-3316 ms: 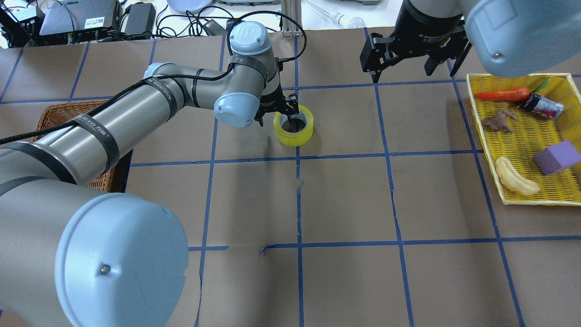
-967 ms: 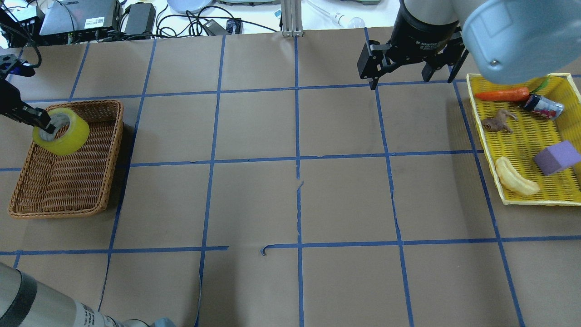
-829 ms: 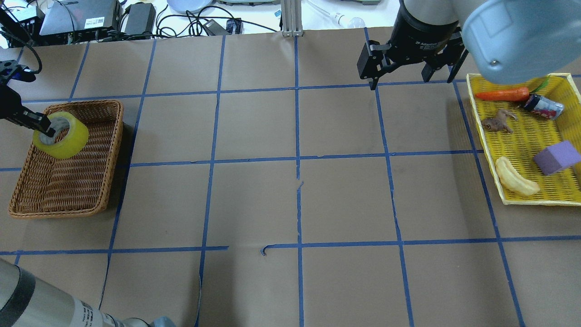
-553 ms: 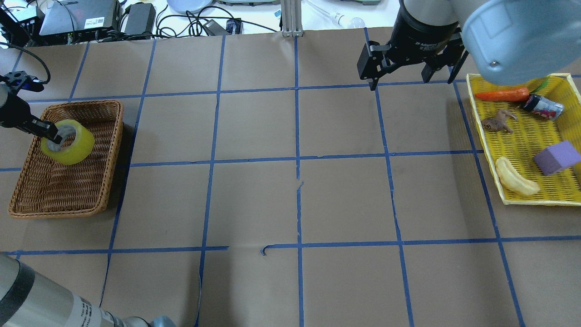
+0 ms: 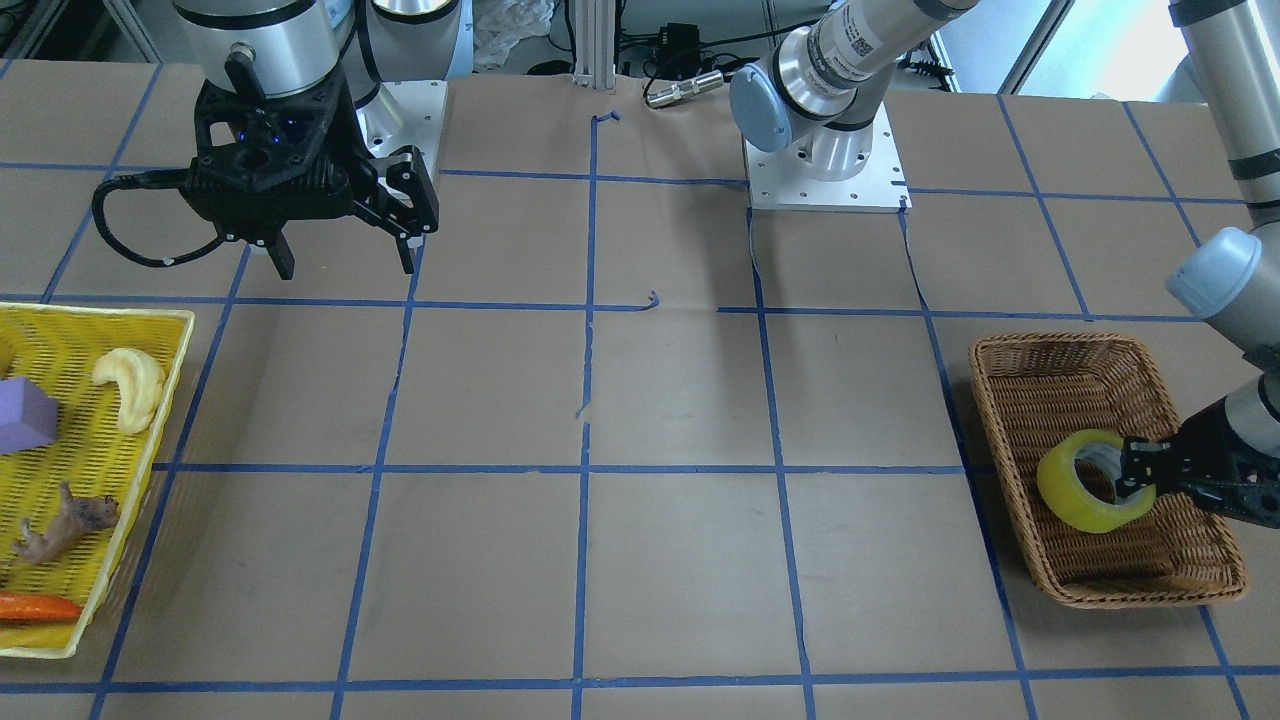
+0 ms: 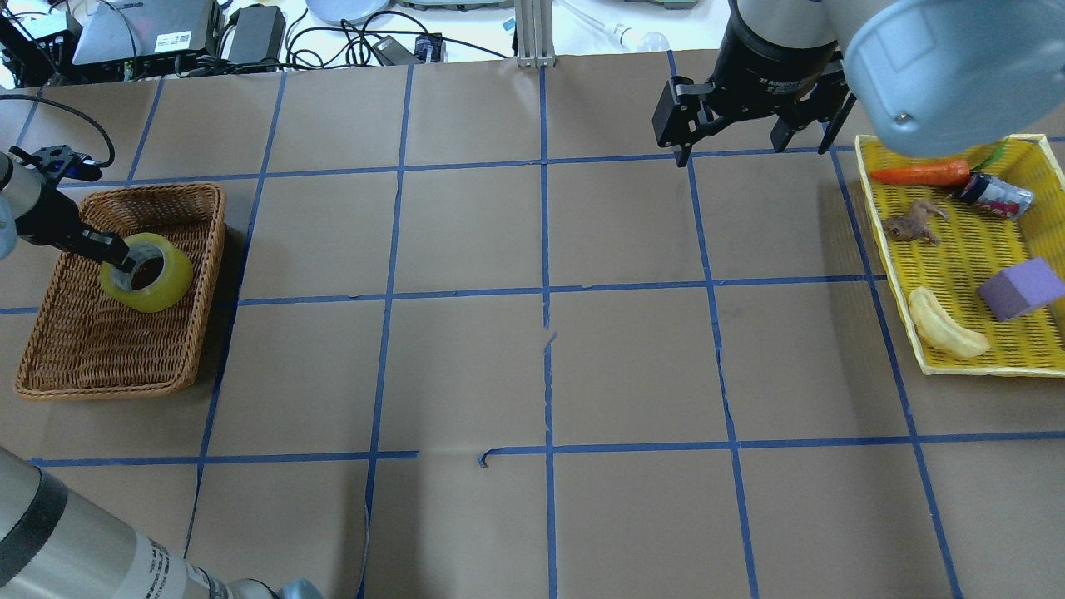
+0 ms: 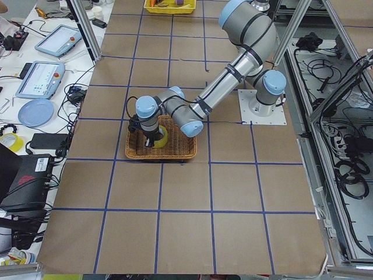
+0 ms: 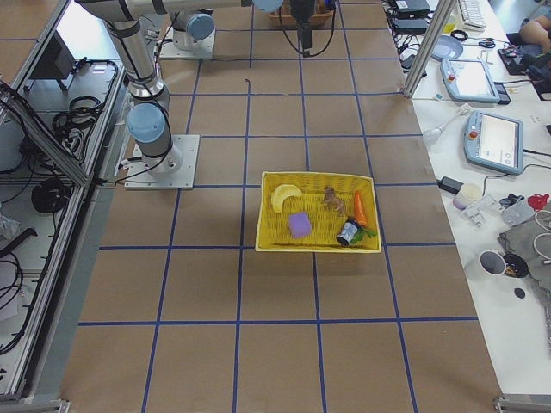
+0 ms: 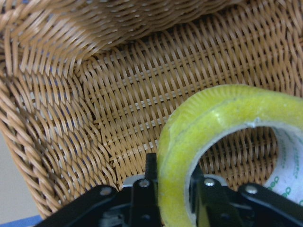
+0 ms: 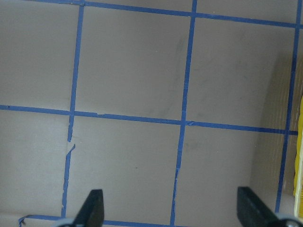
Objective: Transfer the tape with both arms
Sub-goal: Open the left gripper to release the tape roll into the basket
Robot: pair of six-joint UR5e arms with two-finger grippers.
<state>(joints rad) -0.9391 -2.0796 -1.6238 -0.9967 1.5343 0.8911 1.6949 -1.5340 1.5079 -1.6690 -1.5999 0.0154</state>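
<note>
At the left, a wicker basket is set on the desk. The tape is held within the basket's walls, tilted, in its far half; whether the weave is touched cannot be told. At the right, a yellow tray is loaded with a carrot, a small can, a brown animal figure, a purple block and a pale banana-shaped toy.

The desk is covered with brown paper and divided into squares by blue lines. Cables and devices are spread along its far edge.

The wall of the roll is pinched by the left hand, with one finger set inside the core and one outside. The right hand is held above the desk beside the tray, its fingers spread wide, and nothing is gripped by it.
</note>
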